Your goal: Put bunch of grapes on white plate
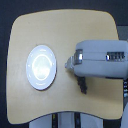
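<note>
The white plate lies on the exterior view's left half of the wooden table, with nothing on it. My arm reaches in from the exterior view's right, and its grey end, the gripper, stops just right of the plate's rim. The fingers are too small and blurred to show how they stand. A dark, tapering shape, which looks like the bunch of grapes, sticks out from under the arm toward the table's near edge. Its upper part is hidden by the arm, and I cannot tell whether the gripper touches it.
The wooden table has rounded corners and a dark floor around it. The bulky white forearm covers the table's right middle. A pale base shows below the near edge.
</note>
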Tool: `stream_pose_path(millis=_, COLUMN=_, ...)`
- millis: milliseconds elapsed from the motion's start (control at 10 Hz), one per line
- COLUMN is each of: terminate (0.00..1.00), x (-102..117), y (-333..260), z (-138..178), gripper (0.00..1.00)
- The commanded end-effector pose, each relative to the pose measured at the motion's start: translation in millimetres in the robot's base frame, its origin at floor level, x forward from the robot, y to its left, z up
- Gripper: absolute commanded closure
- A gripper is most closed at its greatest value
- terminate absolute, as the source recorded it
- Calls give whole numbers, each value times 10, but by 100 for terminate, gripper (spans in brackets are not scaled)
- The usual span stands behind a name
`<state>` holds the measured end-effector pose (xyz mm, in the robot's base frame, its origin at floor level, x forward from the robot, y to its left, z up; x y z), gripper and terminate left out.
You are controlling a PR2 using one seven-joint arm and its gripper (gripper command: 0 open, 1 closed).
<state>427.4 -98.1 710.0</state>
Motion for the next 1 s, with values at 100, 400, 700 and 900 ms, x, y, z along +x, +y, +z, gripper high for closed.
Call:
stream_pose_path(millis=100, terminate=0, x=82, y=-112, z=170, gripper=100)
stream_pose_path(millis=400, terminate=0, x=75, y=-95, z=156, gripper=100)
stream_pose_path(millis=700, terminate=0, x=12, y=-66, z=90, gripper=100)
stream_pose_path(millis=900, terminate=0, x=19, y=-55, z=91, gripper=100)
